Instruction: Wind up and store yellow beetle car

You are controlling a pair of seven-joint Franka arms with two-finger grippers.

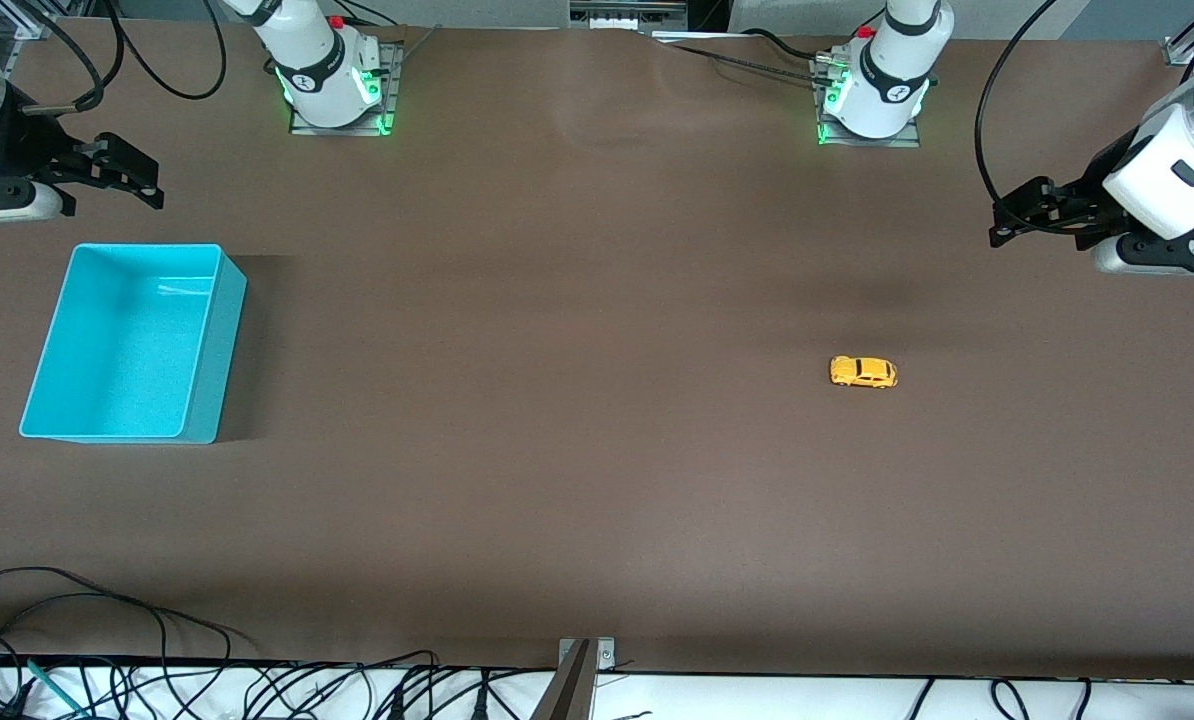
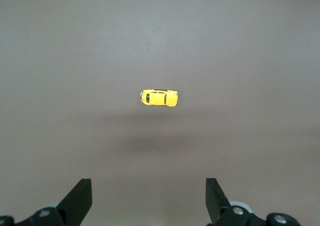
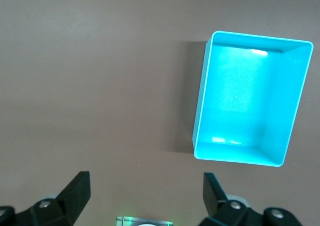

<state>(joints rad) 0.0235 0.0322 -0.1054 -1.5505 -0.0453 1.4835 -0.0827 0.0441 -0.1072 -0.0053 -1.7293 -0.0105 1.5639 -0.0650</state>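
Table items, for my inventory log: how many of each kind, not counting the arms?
Yellow beetle car: 1, toward the left arm's end of the table
Turquoise bin: 1, empty, toward the right arm's end
Total: 2

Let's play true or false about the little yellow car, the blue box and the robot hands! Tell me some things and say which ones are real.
1. The yellow beetle car is inside the turquoise bin. False: it sits on the bare table, toward the left arm's end.
2. The turquoise bin has nothing in it. True.
3. The left gripper is holding the car. False: its fingers are spread open and empty, up in the air.
4. The right gripper is open. True: it hangs near the bin, holding nothing.
5. The car lies on its roof. False: it stands on its wheels.
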